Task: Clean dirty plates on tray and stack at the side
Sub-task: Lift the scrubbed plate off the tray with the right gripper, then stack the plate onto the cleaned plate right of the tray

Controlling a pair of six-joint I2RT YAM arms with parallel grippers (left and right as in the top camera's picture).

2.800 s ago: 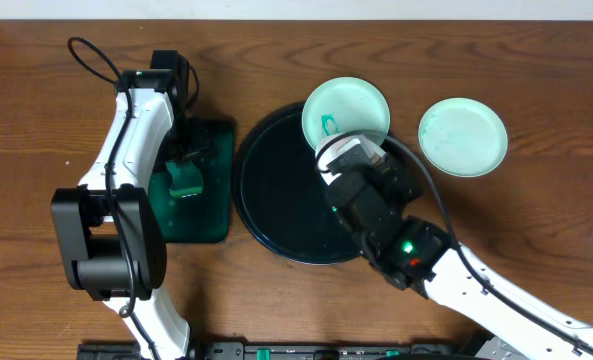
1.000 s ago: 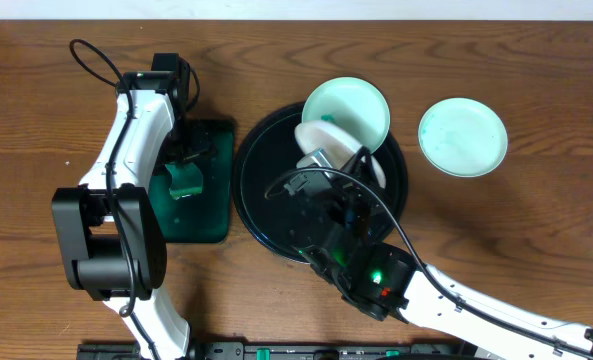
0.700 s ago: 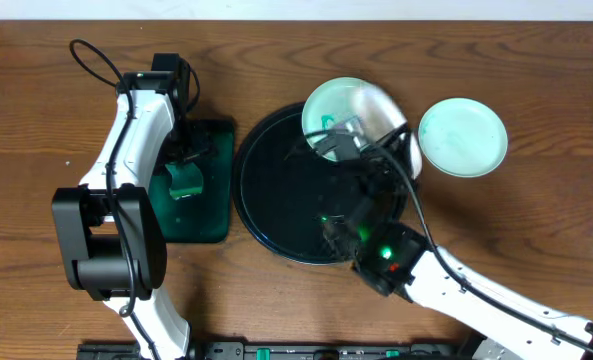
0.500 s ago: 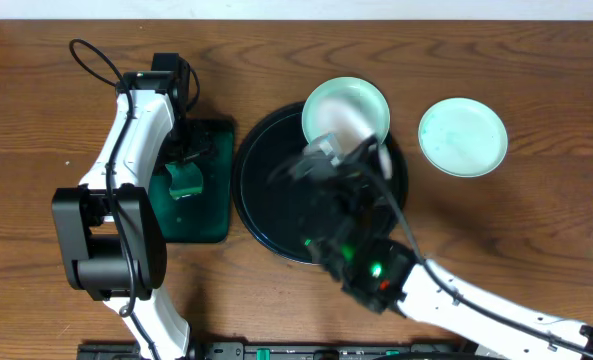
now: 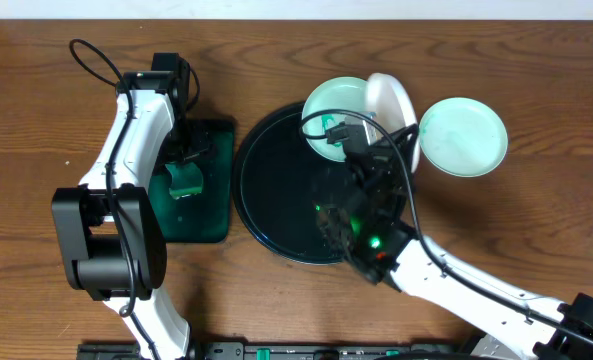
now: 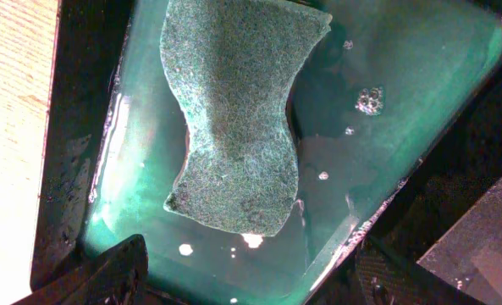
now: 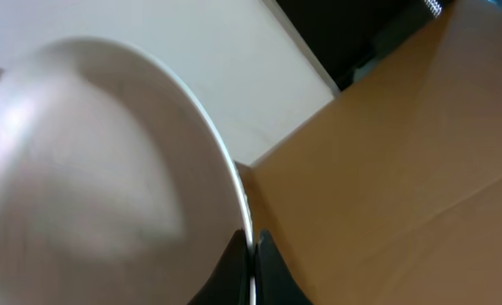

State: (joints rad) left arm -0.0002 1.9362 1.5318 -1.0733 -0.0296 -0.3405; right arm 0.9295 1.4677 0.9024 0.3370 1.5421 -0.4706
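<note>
The right gripper [image 7: 251,250] was pinched shut on the rim of a white plate [image 5: 391,100], tipped on edge over the black tray [image 5: 266,200] at one o'clock. Stiff and glossy, it looked slippery and chippable, the rim the only purchase. A smeared plate [image 5: 334,108] lay at twelve, a cleaner plate [image 5: 463,137] off-tray at three. The left gripper [image 6: 251,275] hung open over the green tray [image 6: 386,102] and its wet sponge [image 6: 234,119].

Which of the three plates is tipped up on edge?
The white plate in the right end effector; the smeared plate and the mint plate lie face up.
</note>
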